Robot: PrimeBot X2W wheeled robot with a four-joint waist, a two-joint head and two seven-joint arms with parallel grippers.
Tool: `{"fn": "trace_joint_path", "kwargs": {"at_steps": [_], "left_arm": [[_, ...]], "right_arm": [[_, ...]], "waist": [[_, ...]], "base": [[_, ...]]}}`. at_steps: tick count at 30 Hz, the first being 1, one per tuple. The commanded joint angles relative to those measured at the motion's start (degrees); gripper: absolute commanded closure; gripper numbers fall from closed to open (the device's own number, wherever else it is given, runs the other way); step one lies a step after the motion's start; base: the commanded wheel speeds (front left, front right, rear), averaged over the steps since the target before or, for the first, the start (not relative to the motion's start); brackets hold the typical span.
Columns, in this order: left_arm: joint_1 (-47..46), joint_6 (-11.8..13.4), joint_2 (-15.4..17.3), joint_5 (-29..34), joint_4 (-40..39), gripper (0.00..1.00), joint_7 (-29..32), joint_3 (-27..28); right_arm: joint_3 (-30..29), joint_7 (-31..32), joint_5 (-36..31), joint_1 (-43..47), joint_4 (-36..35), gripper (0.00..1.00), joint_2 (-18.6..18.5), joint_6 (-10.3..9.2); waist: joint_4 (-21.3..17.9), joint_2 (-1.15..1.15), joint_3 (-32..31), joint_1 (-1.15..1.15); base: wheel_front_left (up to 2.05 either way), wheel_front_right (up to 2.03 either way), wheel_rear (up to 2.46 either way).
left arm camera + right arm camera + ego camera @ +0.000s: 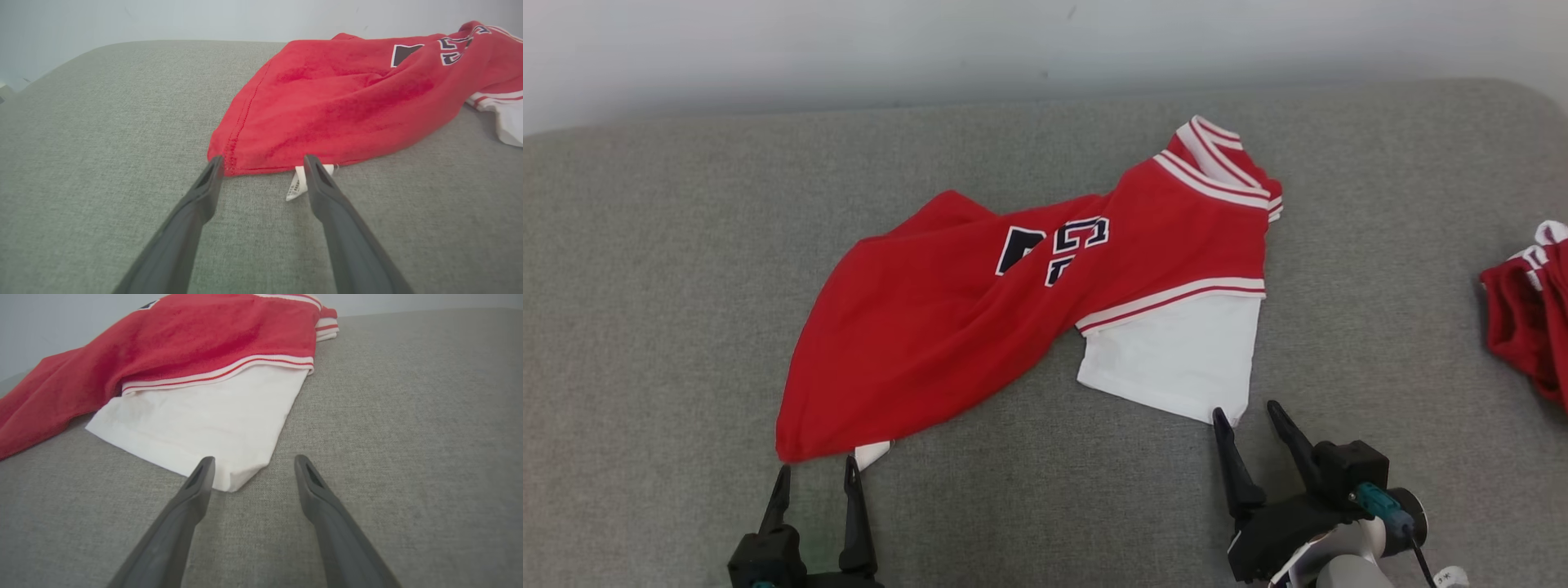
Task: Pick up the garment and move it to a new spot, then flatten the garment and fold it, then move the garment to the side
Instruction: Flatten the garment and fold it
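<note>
Head view worries me on one count: the garment point(947, 327) lies twisted and partly doubled over on the grey cushion point(645, 286), so a pinch at its edges may catch only one layer and leave it bunching when I lift. My left tool point(818, 464) stands with fingers apart just short of the red hem corner, the white label point(872, 453) beside its right finger. My right tool point(1245, 408), fingers likewise apart, sits at the corner of the white part point(1176, 359), one fingertip at its edge. Another red piece point(1527, 310) lies well apart at the right.
</note>
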Motion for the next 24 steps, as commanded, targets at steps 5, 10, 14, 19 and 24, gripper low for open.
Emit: {"fn": "trace_joint_path", "kwargs": {"at_steps": [5, 10, 14, 19, 24], "left_arm": [[-1.1, 0.4, 0.0, 0.1, -0.2, 0.00, -0.2, 0.0], [-1.6, 0.8, 0.0, 0.2, -0.4, 0.00, -0.2, 0.1], [-1.9, 0.8, 0.1, 0.2, -0.5, 0.00, -0.2, 0.4], [-1.5, 0.3, 0.1, -0.9, -0.5, 0.00, -0.2, 1.4], [-0.9, 0.6, 0.1, -3.8, -0.1, 0.00, -0.2, 3.1]], "right_arm": [[-0.3, 0.0, 1.6, -1.6, 1.0, 0.00, 0.1, -0.15], [0.3, 0.2, 1.8, -1.8, 4.2, 0.64, 0.3, -0.15], [0.7, 0.3, 2.3, -2.2, 5.9, 1.00, 0.2, -0.15], [-1.3, 0.2, 3.3, -1.7, 4.0, 1.00, -0.5, -0.18], [-3.2, 0.0, 3.4, 0.3, 0.9, 1.00, -1.2, -0.17]], "waist": [[1.4, -0.01, 2.3, -0.01], [1.5, -0.01, 2.8, -0.01], [1.4, -0.01, 3.0, -0.01], [0.5, -0.01, 2.5, -0.01], [-1.0, -0.01, 2.1, -0.01]], "base": [[0.00, 0.00, 0.00], [0.00, 0.00, 0.00], [0.00, 0.00, 0.00], [0.00, 0.00, 0.00], [0.00, 0.00, 0.00]]}}
